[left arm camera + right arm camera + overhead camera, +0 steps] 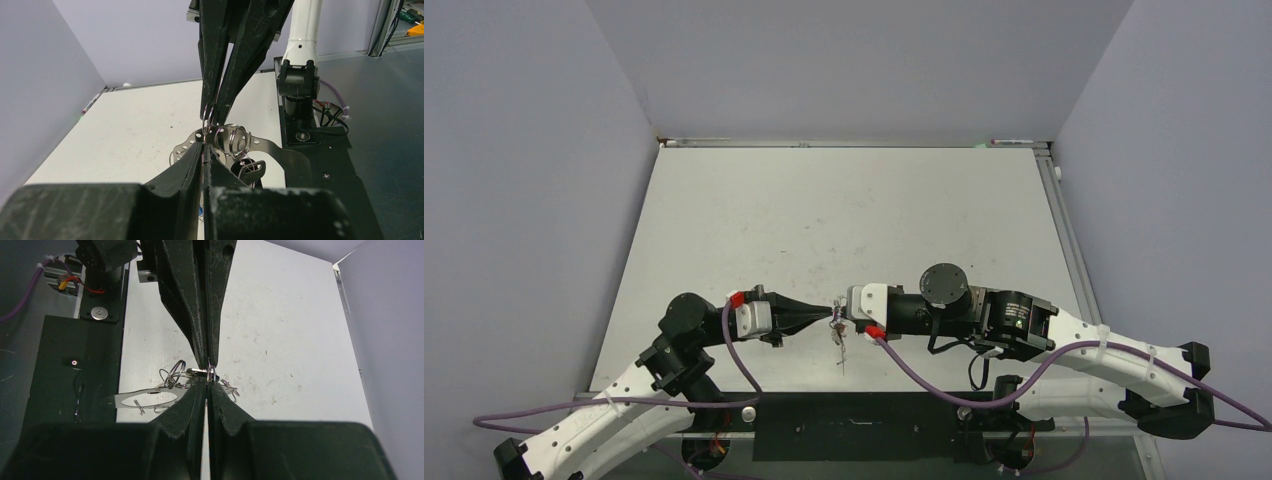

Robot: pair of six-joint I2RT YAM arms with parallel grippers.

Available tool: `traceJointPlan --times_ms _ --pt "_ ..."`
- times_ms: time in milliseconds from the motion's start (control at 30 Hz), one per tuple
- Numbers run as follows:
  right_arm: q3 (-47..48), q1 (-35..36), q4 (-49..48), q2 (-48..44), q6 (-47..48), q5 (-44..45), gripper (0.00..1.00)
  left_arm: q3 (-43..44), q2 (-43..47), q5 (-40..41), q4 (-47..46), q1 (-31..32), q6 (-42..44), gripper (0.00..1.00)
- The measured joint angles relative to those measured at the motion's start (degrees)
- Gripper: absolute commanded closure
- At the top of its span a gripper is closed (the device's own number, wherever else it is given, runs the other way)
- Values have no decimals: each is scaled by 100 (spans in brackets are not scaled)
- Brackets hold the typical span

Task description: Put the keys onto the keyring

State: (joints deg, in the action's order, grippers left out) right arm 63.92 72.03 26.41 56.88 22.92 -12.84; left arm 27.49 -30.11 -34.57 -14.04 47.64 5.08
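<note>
My two grippers meet tip to tip above the near middle of the table. The left gripper (pixel 829 317) (pixel 204 146) is shut, with the thin wire of a small split ring (pixel 209 116) between its tips. From the opposite side my right gripper (pixel 845 312) (pixel 206 382) is shut on that same small ring (pixel 211 372). Under the ring hangs the keyring (pixel 186 144) (pixel 120 400), a flat silvery band with holes along its rim. The keys (pixel 252 167), a dark oval loop with short metal pieces, dangle beside further silvery rings (pixel 235 137). One thin piece (pixel 840 355) hangs lowest.
The black base plate (pixel 864 425) and both arm bases line the table's near edge, just in front of the hanging bunch. A raised rail (pixel 1064 230) runs along the right side of the white table (pixel 844 220), and grey walls close in the other sides.
</note>
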Motion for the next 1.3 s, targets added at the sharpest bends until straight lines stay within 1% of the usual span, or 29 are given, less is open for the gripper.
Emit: traceJointPlan --times_ms 633,1033,1300 --pt "-444 -9 -903 -149 -83 -197 95 -2 61 -33 -92 -7 -2 100" --pt "-680 -9 -1307 -457 -107 -157 95 -2 107 -44 -251 0 4 100" --pt "-863 -9 -1412 -658 -127 -153 95 -2 120 -42 -240 0 11 100"
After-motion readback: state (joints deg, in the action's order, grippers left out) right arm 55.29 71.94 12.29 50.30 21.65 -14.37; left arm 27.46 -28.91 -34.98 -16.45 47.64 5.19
